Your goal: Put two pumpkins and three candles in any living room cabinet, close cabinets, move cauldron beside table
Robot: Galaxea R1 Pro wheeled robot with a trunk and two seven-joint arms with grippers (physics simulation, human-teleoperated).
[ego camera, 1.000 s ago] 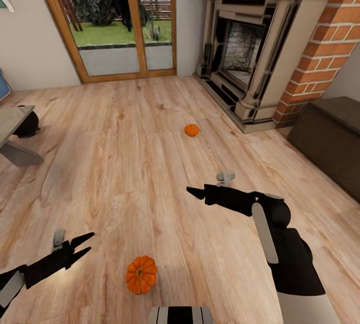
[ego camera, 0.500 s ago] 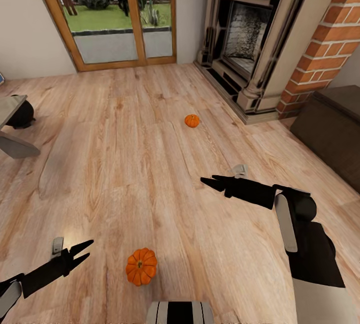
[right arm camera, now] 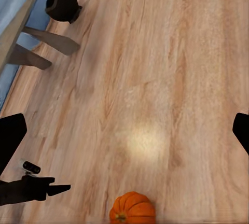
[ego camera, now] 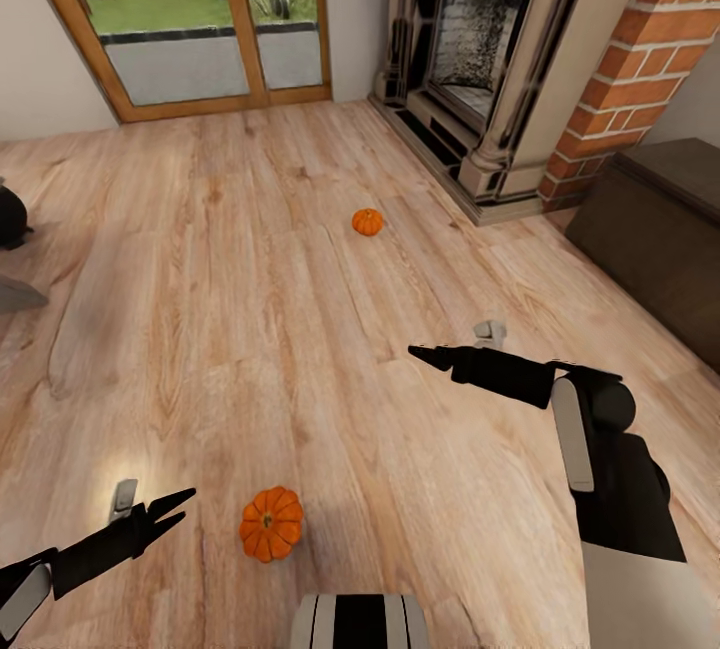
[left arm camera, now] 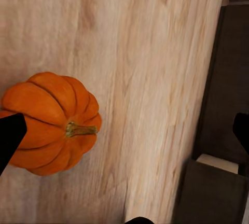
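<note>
orange pumpkin sitting just off the left fingertips

orange and ribbed, the near pumpkin (ego camera: 270, 524) is resting on the plank floor (ego camera: 250, 329) at about 6 o'clock in the head view, just beside the robot's own base. the left gripper (ego camera: 175, 510) is hovering near it at roughly 8 o'clock, its fingers spread in an open v and holding nothing; in the left wrist view the pumpkin (left arm camera: 49, 123) is lying right at one dark fingertip, not yet between the two.

the right gripper (ego camera: 425, 356) is reaching out level over bare floor at about 3 o'clock, empty. its fingers are looking nearly closed in the head view, while the right wrist view is showing them well apart, so i cannot tell how wide they are.

the far pumpkin (ego camera: 367, 222) is sitting toward 12 o'clock, near the fireplace (ego camera: 480, 59). the cabinet (ego camera: 660, 239) is standing at 2 o'clock, partly open, its pale inside showing. the cauldron (right arm camera: 63, 3) is sitting beside the table's leg (right arm camera: 36, 47).

the step in hand is looking like the pickup of the near pumpkin. the next move is calling for the left arm to swing across until the pumpkin is centred between the fingers, drop lower, then close around its belly.
</note>
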